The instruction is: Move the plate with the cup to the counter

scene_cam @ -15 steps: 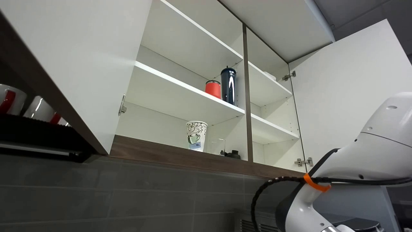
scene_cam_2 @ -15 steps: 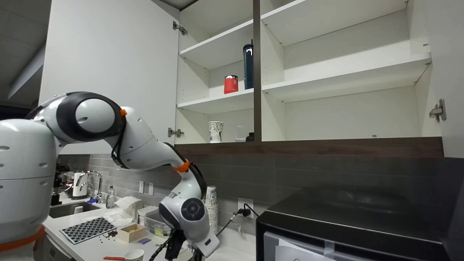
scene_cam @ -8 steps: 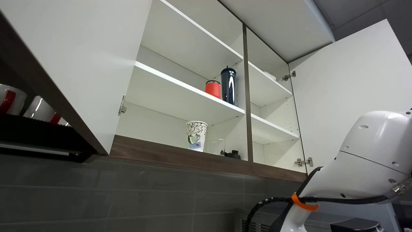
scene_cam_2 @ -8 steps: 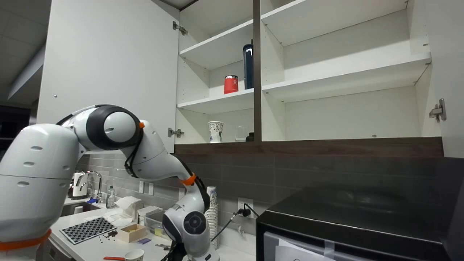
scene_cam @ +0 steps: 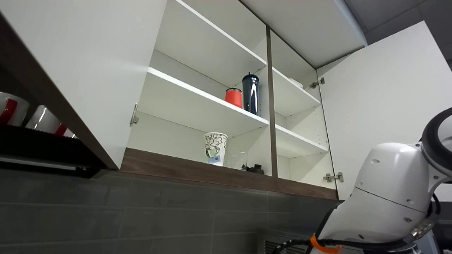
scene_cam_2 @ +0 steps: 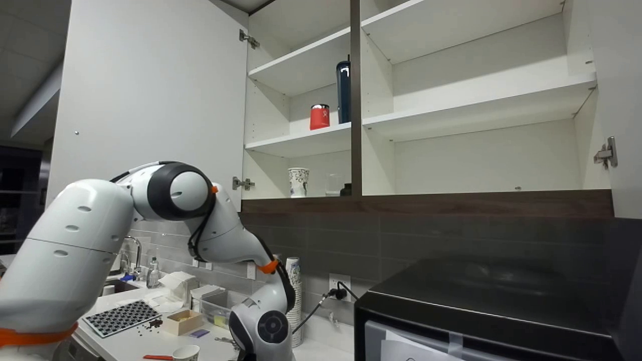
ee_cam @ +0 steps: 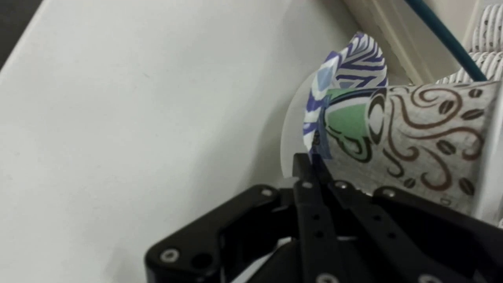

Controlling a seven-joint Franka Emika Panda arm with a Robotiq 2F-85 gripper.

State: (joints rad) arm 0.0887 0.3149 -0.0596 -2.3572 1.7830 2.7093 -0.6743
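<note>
The grasp is looking done: in the wrist view the gripper is clenching the rim of the patterned plate, and the paper cup is standing with its base in that plate. The cup is apparently pointing upright, since the stacked cups behind it are running the same way (the wrist view is showing everything sideways). Plate and cup are already sitting on or just above the white surface, where a soft shadow is falling beside them; I am not managing to tell whether the plate is touching it. In both exterior views the arm is hanging with its wrist end below the cupboard, plate and cup lying out of sight. I am judging the transfer as well advanced, provided this surface is serving as the intended goal. What is remaining, I am guessing, is settling the plate flat, releasing the rim and clearing away without tipping the cup. Another printed cup is standing in the cupboard, apparently playing no part.
</note>
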